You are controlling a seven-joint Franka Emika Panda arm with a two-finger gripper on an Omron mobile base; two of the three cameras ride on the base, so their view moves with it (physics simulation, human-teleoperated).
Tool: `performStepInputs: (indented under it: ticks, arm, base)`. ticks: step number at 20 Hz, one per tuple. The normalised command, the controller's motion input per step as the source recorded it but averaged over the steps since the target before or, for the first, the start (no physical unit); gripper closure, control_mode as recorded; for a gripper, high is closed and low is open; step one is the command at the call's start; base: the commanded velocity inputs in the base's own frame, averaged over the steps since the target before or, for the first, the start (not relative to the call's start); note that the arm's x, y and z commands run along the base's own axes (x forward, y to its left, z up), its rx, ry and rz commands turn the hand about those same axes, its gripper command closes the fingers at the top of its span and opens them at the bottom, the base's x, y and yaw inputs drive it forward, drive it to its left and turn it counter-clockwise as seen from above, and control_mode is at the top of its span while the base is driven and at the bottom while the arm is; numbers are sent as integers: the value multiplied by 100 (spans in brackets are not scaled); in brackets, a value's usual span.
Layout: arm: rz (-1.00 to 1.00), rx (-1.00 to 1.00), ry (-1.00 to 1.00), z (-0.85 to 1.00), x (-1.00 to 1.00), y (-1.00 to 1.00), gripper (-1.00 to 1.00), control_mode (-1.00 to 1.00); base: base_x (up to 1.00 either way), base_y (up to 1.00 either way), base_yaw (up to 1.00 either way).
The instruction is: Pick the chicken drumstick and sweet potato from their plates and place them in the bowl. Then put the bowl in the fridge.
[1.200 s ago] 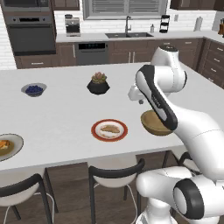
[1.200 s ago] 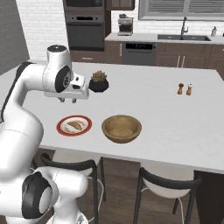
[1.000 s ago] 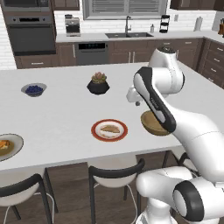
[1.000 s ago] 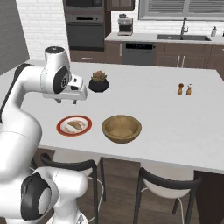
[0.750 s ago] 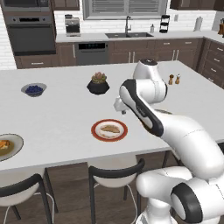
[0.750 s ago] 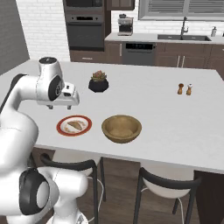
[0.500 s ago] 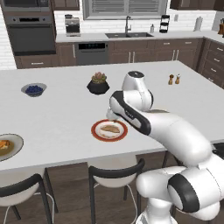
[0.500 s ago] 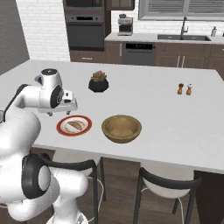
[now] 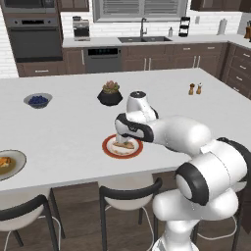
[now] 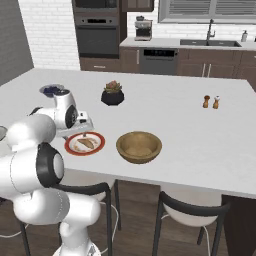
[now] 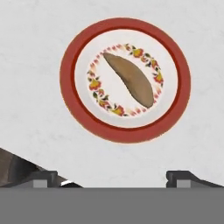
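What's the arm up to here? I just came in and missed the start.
The gripper, jaws open and empty, hovers over the red-rimmed plate where the sweet potato lies untouched. The wooden bowl sits empty beside that plate, and the chicken drumstick rests on the grey-green plate at the counter's far left.

Beneath the wide-spread jaws, the pale tan sweet potato lies alone on the round red-rimmed white plate, with bare white surface all around it. The deep tan wooden bowl stands beside that plate, apart; the dark potted plant stands farther beyond.
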Motion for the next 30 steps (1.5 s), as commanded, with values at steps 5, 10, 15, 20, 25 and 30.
performStepInputs:
  ticks: [5,10,15,20,25,30]
  arm:
    - [0,0,0,-44,49,0,-100,-100]
    - [0,0,0,-45,46,0,-100,-100]
    - [0,0,0,-29,47,0,-100,-100]
    - [0,0,0,-40,44,0,-100,-100]
    - [0,-1,0,-44,37,0,-100,-100]
    - [0,0,0,-21,23,0,100,-100]
  base:
    - [0,0,0]
    - [0,0,0]
    - [0,0,0]
    - [0,0,0]
    - [0,0,0]
    - [0,0,0]
